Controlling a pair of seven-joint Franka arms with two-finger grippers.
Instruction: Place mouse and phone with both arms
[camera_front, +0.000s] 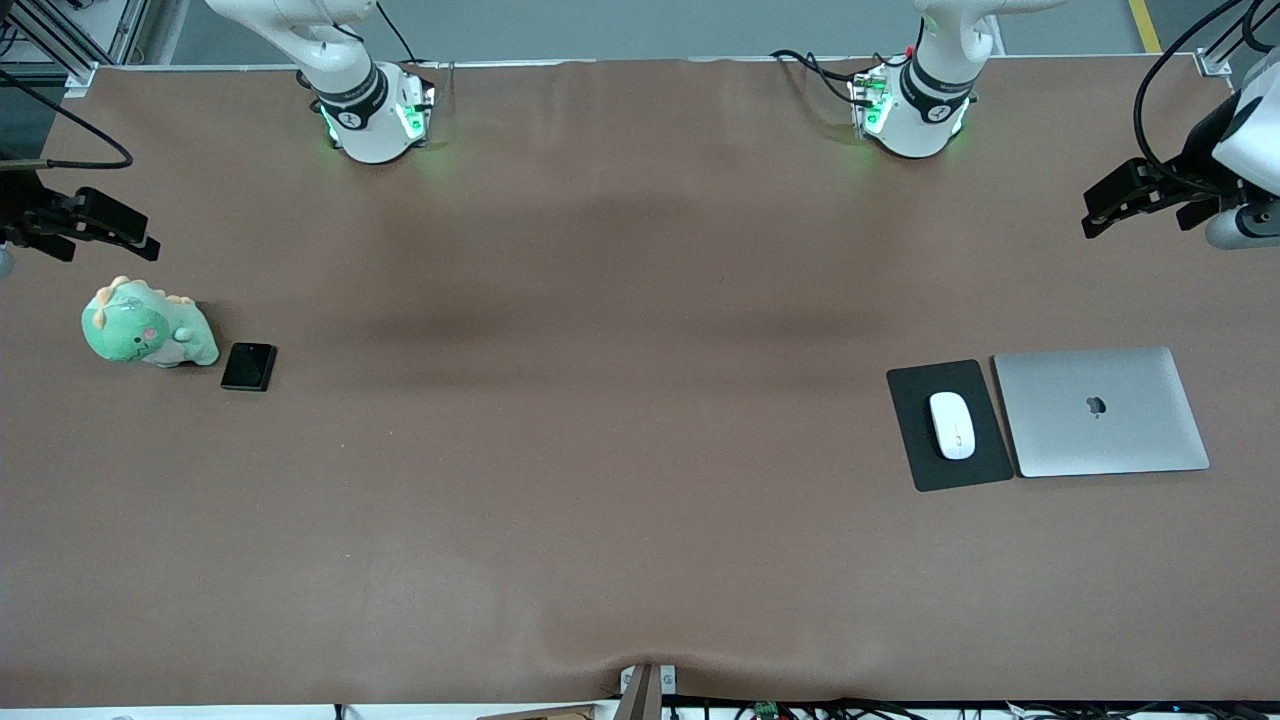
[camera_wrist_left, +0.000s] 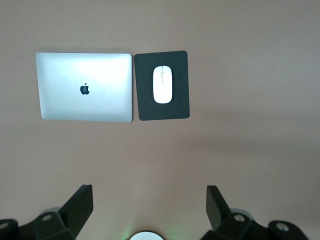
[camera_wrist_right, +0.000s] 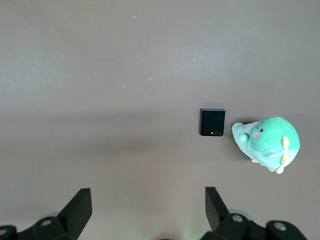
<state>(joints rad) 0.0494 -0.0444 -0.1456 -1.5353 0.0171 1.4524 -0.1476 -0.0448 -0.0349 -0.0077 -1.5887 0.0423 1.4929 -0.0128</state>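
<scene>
Nearest the front camera, toward the left arm's end of the table (camera_front: 620, 560), lies a dark grey mouse pad (camera_front: 949, 425) with the mouse (camera_front: 952, 425) resting on it, roughly at its middle. Just beside the pad, closer still to that end of the table, sits a closed silver laptop (camera_front: 1100, 412), its edge running alongside the pad's edge, almost touching.

A little farther from the camera, at the right arm's end, the phone (camera_front: 248, 366) lies flat on the brown surface. Right next to it is a green plush dinosaur (camera_front: 148, 327); a small gap of bare table separates the two.

Farther again, the right gripper (camera_front: 85, 230) hangs in the air over the table's edge near the plush toy. In the right wrist view its fingers (camera_wrist_right: 77, 210) stand wide apart with nothing between them. The left gripper (camera_front: 1150, 195) hangs over the table's other end, above the laptop's side of the surface; its fingers (camera_wrist_left: 80, 207) are likewise spread wide and empty.
</scene>
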